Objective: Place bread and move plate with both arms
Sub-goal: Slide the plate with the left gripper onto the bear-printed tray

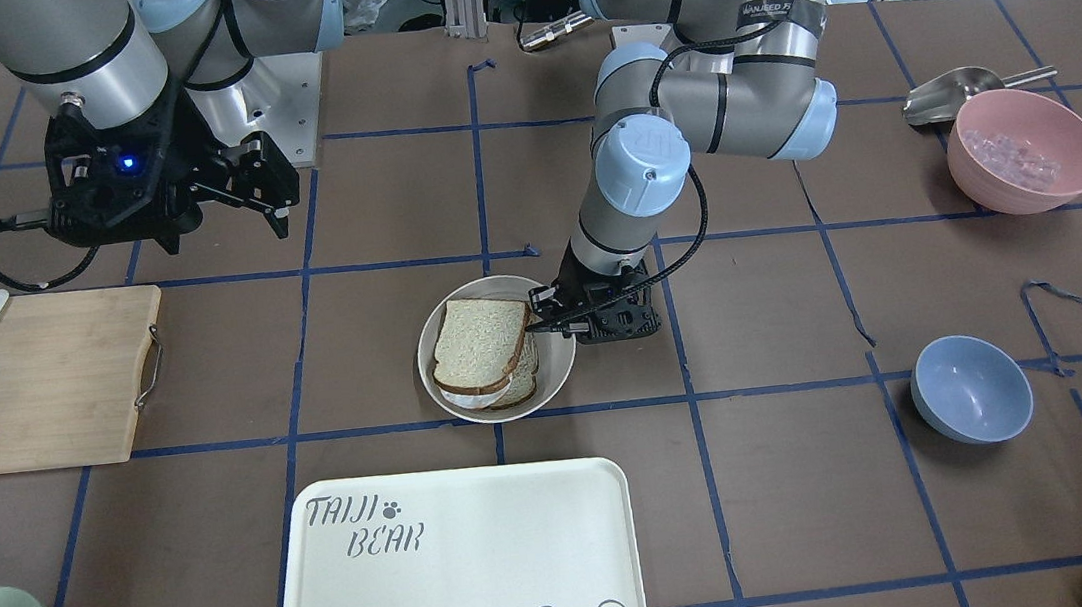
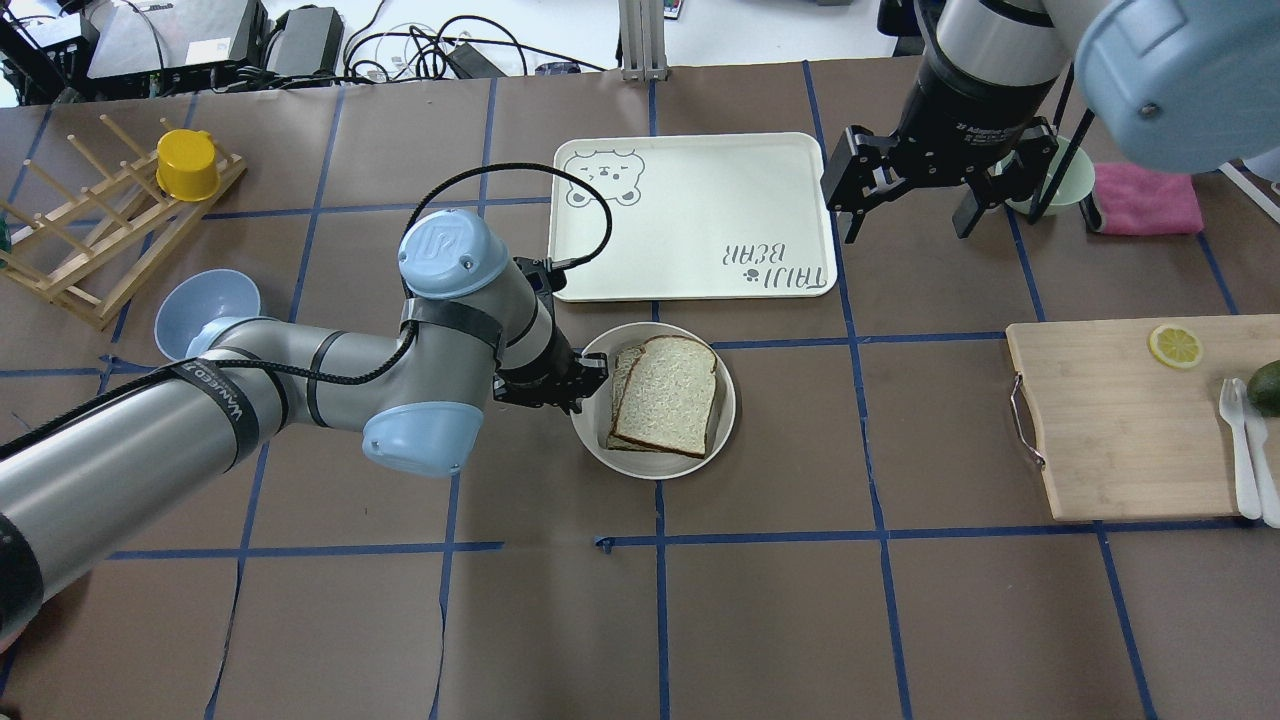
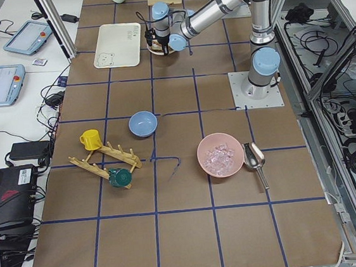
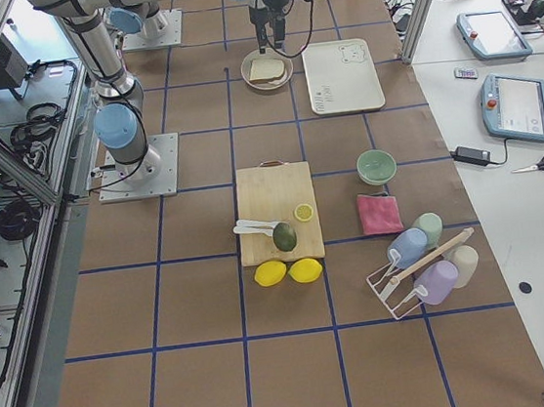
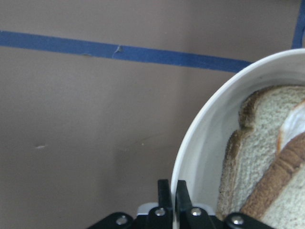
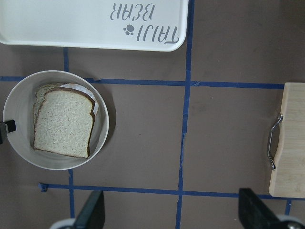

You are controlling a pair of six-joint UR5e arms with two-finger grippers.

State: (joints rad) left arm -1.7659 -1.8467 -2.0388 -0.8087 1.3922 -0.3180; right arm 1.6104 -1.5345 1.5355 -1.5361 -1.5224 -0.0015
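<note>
Cream-white plate (image 2: 650, 468) at centre of the overhead view, just below the bear-print tray (image 2: 690, 215). Inside it, dark-crusted bread (image 2: 668, 395) lying on a paler slice (image 2: 622, 370). Pinched onto the plate's left rim: left gripper (image 2: 578, 385), fingers pressed against it. At upper right, well apart, right gripper (image 2: 908, 228) spread wide, holding nothing

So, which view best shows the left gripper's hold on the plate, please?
The left wrist view: the left gripper pinches the plate rim close up. Overhead and front views show it small; side views, tiny.
</note>
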